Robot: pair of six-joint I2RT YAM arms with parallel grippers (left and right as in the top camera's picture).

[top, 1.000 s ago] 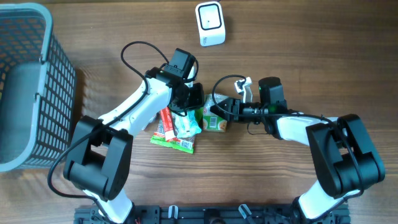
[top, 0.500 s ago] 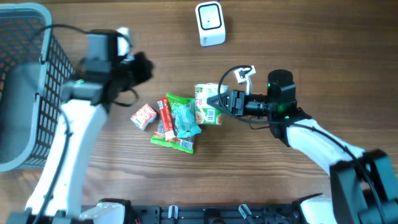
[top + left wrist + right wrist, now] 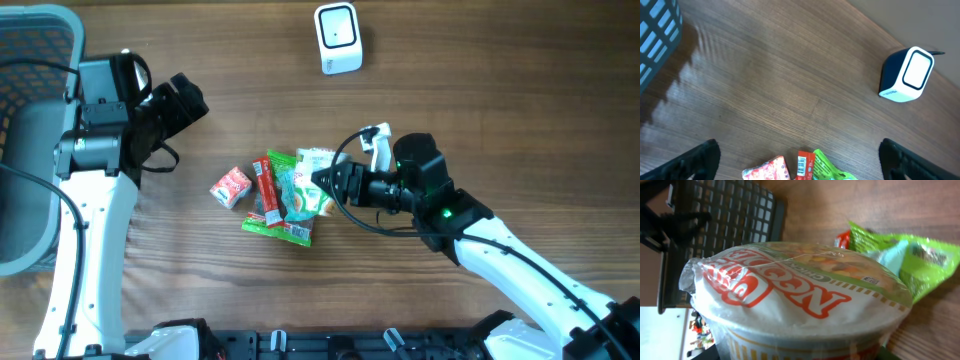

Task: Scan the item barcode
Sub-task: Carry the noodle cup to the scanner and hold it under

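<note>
The right pincer [image 3: 322,182] grips the cup of noodles [image 3: 318,160], the item to be scanned, about half-wide with its jaws against the cup's sides. In the right wrist view the cup of noodles [image 3: 790,295] fills most of the picture, its printed foil lid turned towards the camera, and only dark slivers of the fingers show at the bottom edge. Just beyond this pincer, on the far side of the cup, lie a teal packet [image 3: 296,190], a green packet [image 3: 283,225], a red stick packet [image 3: 264,190] and a small red-and-white packet [image 3: 231,187], bunched together on the wooden table [image 3: 480,90]. The barcode scanner [image 3: 338,38] stands well apart from the right pincer, off to one side and facing up. The left pincer [image 3: 190,103] hangs spread wide and holds nothing, close beside the grey basket [image 3: 30,130]. From its own camera, the left pincer [image 3: 797,149] frames the red stick packet [image 3: 802,165] between its fingertips [image 3: 700,160], with the barcode scanner [image 3: 907,75] further ahead on its right and the basket [image 3: 655,30] to its left.
</note>
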